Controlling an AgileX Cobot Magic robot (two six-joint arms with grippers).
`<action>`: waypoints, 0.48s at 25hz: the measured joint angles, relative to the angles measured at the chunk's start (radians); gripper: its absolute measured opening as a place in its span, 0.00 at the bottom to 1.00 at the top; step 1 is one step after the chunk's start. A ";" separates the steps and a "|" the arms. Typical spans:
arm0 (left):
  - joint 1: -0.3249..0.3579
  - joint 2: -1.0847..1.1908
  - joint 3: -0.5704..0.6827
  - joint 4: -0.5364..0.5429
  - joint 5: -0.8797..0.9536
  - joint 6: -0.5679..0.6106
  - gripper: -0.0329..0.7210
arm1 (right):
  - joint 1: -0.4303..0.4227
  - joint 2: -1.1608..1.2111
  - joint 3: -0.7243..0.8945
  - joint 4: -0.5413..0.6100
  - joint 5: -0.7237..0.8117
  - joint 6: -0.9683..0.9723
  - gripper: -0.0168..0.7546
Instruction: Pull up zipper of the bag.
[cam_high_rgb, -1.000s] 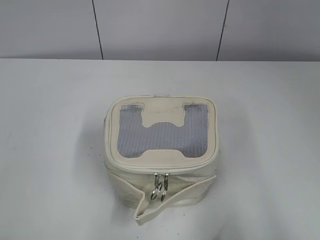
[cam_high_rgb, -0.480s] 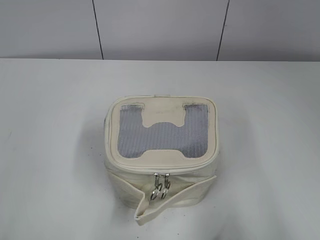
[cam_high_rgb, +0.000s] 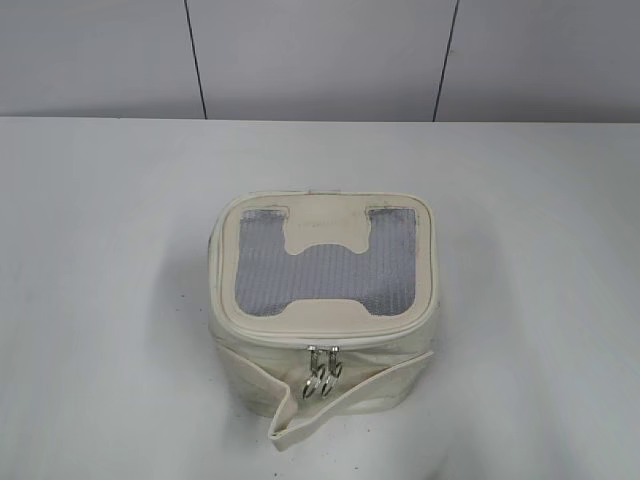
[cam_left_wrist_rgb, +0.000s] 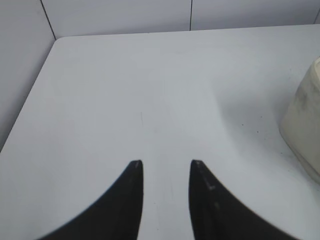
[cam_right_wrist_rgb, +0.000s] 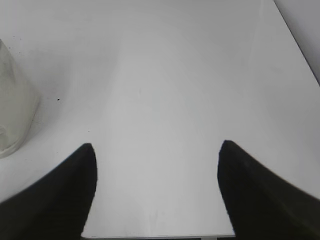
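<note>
The cream-white bag (cam_high_rgb: 325, 300) stands in the middle of the white table, lid up, with a grey H-shaped mesh window. The zipper (cam_high_rgb: 322, 340) runs round the lid's rim; its two silver pulls with ring tabs (cam_high_rgb: 322, 376) hang together at the front. A loose strap (cam_high_rgb: 350, 400) folds out at the front. The bag's side shows at the right edge of the left wrist view (cam_left_wrist_rgb: 305, 130) and the left edge of the right wrist view (cam_right_wrist_rgb: 12, 115). My left gripper (cam_left_wrist_rgb: 166, 162) is open and empty over bare table. My right gripper (cam_right_wrist_rgb: 157, 145) is wide open and empty. Neither gripper shows in the exterior view.
The white table (cam_high_rgb: 100, 250) meets a grey panelled wall (cam_high_rgb: 320, 60) at the back. The table's left edge (cam_left_wrist_rgb: 30, 100) shows in the left wrist view, its right edge (cam_right_wrist_rgb: 295, 40) in the right wrist view.
</note>
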 joint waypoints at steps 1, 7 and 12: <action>0.000 0.000 0.000 0.000 0.000 0.000 0.37 | 0.000 0.000 0.000 0.000 0.000 0.000 0.78; 0.000 0.000 0.000 0.000 0.000 0.000 0.37 | 0.000 0.000 0.000 0.000 0.000 0.000 0.78; 0.000 0.000 0.000 0.000 0.000 0.000 0.37 | 0.000 0.000 0.000 0.000 0.000 0.000 0.78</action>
